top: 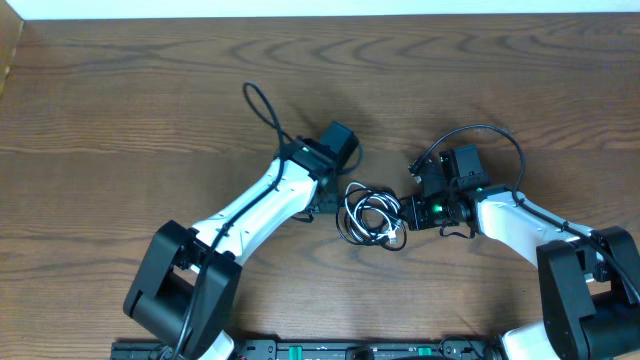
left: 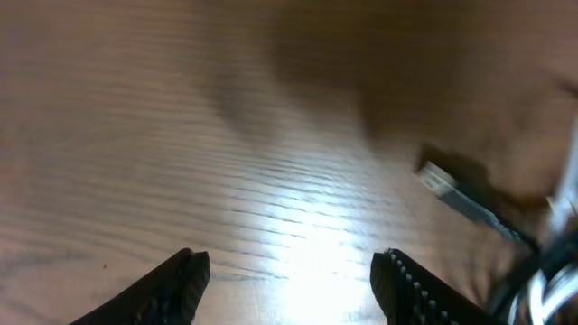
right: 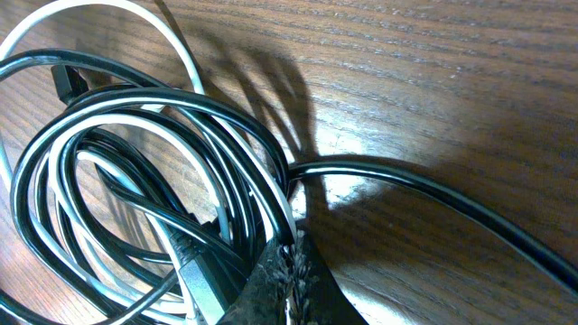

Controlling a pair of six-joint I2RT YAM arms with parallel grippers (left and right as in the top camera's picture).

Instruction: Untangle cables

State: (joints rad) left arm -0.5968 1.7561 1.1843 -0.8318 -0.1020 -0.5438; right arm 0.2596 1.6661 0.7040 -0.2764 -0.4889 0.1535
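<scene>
The cables point(top: 370, 213) lie in 1 knotted coil at the centre of the overhead frame, white and black strands wound together. The right gripper point(right: 291, 264) has its fingers pressed together at the coil's edge; I cannot tell whether a strand is caught. The left gripper point(left: 289, 271) hangs with fingers apart over the bare table point(top: 120, 100), with a plug point(left: 442, 179) at the right of its view. I'd pin 1 side and draw out a single loop slowly. Open wood lies toward the top and left, and both arms crowd the coil.
</scene>
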